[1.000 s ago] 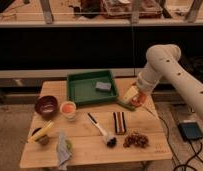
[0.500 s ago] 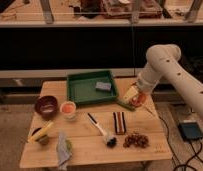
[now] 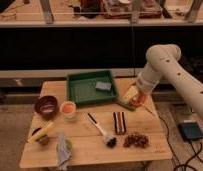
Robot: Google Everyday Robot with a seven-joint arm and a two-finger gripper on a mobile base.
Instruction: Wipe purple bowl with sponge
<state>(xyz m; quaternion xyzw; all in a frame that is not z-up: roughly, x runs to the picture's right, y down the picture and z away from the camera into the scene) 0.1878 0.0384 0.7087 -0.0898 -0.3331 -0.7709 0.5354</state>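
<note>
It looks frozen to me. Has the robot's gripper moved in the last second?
No. The gripper hangs at the same spot as before, just off the right rim of the green tray.

Thick white tubular arm [image 3: 167, 62], tool [image 3: 136, 98] at its tip.

No readable writing anywhere at the moment: no label, brand or number shows on the table [image 3: 93, 150] or the green tray [image 3: 84, 91]. The gripper [image 3: 137, 98] hangs over the table's right side, just right of the tray, jaws spread.
</note>
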